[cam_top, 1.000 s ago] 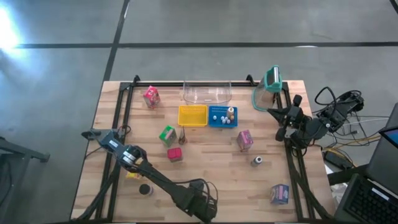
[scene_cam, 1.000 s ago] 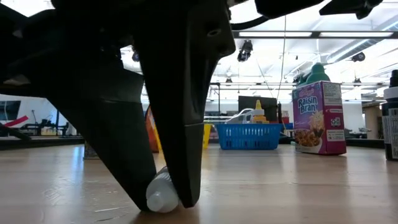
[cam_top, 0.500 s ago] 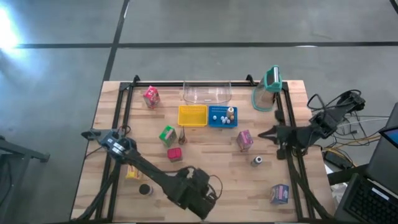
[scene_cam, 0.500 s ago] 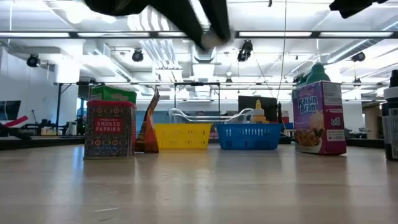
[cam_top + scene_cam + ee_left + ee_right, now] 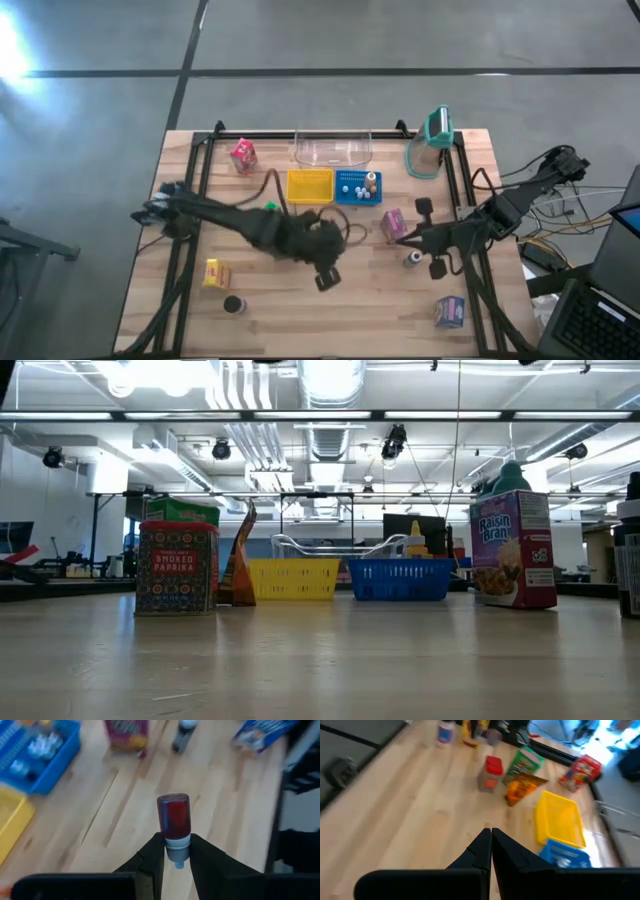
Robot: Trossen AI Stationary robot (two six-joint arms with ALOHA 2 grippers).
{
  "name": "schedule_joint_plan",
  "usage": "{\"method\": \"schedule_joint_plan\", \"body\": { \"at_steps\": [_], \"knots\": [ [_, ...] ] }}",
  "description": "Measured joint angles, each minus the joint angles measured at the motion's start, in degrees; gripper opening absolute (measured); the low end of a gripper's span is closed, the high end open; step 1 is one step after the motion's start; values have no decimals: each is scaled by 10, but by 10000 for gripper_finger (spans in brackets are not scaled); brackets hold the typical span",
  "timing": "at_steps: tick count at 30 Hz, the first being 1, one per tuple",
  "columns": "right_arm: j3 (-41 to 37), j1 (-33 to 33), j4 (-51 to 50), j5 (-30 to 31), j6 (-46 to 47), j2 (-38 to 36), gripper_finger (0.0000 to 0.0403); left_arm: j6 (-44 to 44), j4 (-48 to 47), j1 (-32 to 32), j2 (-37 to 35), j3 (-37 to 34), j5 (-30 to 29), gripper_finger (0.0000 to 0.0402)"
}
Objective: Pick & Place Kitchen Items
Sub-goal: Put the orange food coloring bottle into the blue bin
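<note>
Your left gripper (image 5: 177, 851) is clamped on a small bottle of red liquid with a grey-white cap (image 5: 174, 822); its two dark fingers (image 5: 151, 857) pinch the cap end, and the red body sticks out past the fingertips, clear of the wooden table (image 5: 125, 805) below. From above, you can see that arm stretched across the middle of the table, with the gripper (image 5: 327, 277) near the table's centre, short of the yellow square basket (image 5: 309, 185) and the blue square basket (image 5: 357, 187).

Your right gripper (image 5: 490, 840) has its fingers pressed together with nothing between them. In the high view it (image 5: 395, 240) hangs just beside the pink-purple cereal carton (image 5: 393, 222), with the small dark bottle with a white cap (image 5: 413, 259) near it on the table.

Around them you have the other items lying loose: a pink carton (image 5: 243, 153) at the far left, a green carton (image 5: 269, 208) partly hidden by the left arm, a yellow carton (image 5: 212, 272) and a dark disc (image 5: 233, 304) at the near left, and a purple carton (image 5: 449, 311) at the near right. The blue basket holds several tiny white balls (image 5: 348, 187) and a small bottle-like piece (image 5: 371, 180). A clear tray (image 5: 332, 150) and a clear jug with a teal lid (image 5: 431, 143) stand along the far edge.

At table height, you see a red smoked paprika tin (image 5: 177, 569) standing upright at the left.
</note>
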Motion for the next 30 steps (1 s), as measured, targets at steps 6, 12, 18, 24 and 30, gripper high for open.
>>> {"method": "schedule_joint_plan", "body": {
  "at_steps": [6,12,18,24,30],
  "knots": [
    [36,0,6,-20,-9,41,22,84,153,48,-53,-93,154,81],
    [69,0,8,-20,-53,113,64,83,201,83,-64,-139,311,81],
    [122,1,10,-20,-75,181,111,91,210,106,-64,-160,437,81],
    [185,2,19,-20,-140,243,152,101,223,124,-64,-166,484,81],
    [228,1,45,-20,-184,290,177,104,224,128,-64,-166,507,81]
  ]
}}
